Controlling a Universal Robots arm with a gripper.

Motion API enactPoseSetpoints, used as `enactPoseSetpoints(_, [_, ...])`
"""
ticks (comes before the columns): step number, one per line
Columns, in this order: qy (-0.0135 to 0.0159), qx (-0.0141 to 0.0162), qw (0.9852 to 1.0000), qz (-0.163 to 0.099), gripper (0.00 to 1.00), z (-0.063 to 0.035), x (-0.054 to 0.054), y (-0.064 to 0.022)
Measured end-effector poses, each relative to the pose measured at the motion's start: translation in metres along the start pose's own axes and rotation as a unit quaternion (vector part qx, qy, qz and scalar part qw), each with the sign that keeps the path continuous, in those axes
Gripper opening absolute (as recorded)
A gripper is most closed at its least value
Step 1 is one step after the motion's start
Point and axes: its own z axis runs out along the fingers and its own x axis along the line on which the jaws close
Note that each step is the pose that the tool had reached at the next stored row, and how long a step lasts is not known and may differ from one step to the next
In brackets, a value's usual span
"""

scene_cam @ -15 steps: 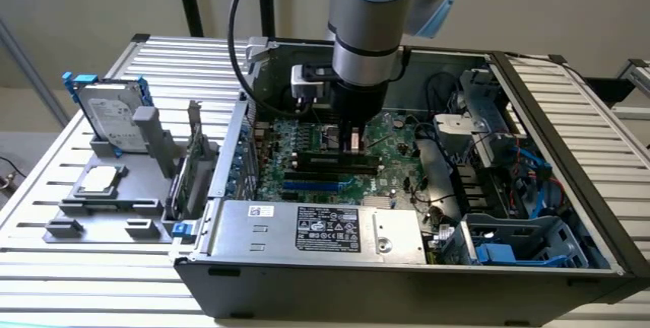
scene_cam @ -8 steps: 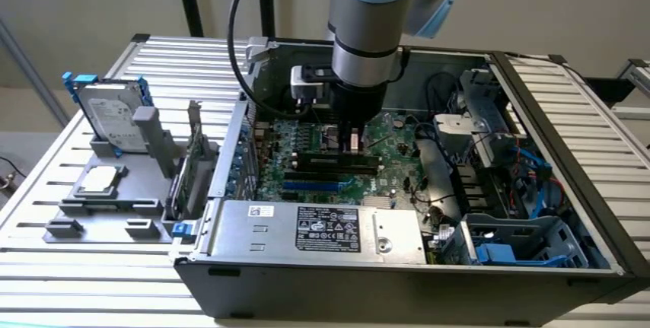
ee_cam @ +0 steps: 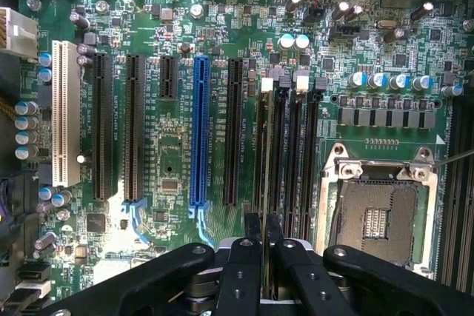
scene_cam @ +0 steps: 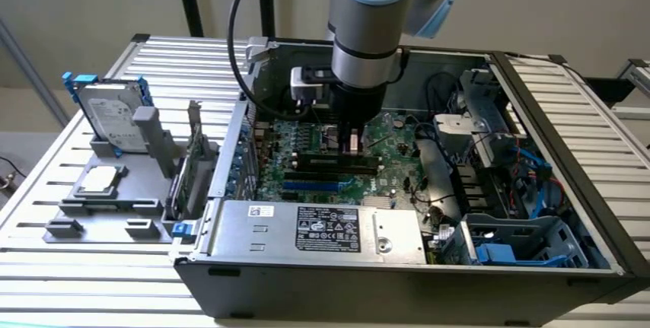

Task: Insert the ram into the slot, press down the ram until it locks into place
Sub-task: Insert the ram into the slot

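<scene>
My gripper [ee_cam: 264, 233] reaches down inside the open PC case, over the motherboard [ee_cam: 178, 160]. Its two black fingers [ee_cam: 252, 236] stand nearly together, pinching the ram [ee_cam: 267, 155], which I see edge-on as a thin pale line. The ram runs lengthwise along the slot [ee_cam: 260, 160], the black memory socket nearest the black expansion slots. I cannot tell how deep it sits. Other identical sockets [ee_cam: 309, 160] lie parallel beside it. In the exterior view the gripper [scene_cam: 351, 144] comes down onto the row of black sockets [scene_cam: 330, 164].
The square silver processor socket [ee_cam: 378, 212] lies beside the memory sockets, and the blue slot [ee_cam: 198, 131] on their other side. The power supply [scene_cam: 320, 229], cables [scene_cam: 477, 145] and case walls [scene_cam: 528, 107] hem the arm in. A hard drive [scene_cam: 112, 115] stands on a fixture outside.
</scene>
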Motion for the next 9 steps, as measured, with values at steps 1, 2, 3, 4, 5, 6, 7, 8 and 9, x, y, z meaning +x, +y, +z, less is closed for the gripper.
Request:
enactPoseSetpoints(1, [0.0, 0.0, 1.0, 0.0, 0.14, 0.0003, -0.0001, 0.0])
enactPoseSetpoints(2, [0.0, 0.0, 1.0, 0.0, 0.14, 0.0006, -0.0002, 0.0])
enactPoseSetpoints(3, [0.0, 0.0, 1.0, 0.0, 0.14, 0.001, -0.0003, 0.0])
enactPoseSetpoints(4, [0.0, 0.0, 1.0, 0.0, 0.14, 0.0013, -0.0003, 0.0])
enactPoseSetpoints(5, [0.0, 0.0, 1.0, 0.0, 0.14, 0.0016, -0.0004, 0.0])
enactPoseSetpoints(6, [0.0, 0.0, 1.0, 0.0, 0.14, 0.002, -0.0005, 0.0001])
enactPoseSetpoints(7, [0.0, 0.0, 1.0, 0.0, 0.14, 0.0023, -0.0006, 0.0001])
enactPoseSetpoints(8, [0.0, -0.0001, 1.0, 0.0, 0.14, 0.0026, -0.0007, 0.0001])
enactPoseSetpoints(9, [0.0001, -0.0001, 1.0, 0.0, 0.14, 0.0028, -0.0009, 0.0002])
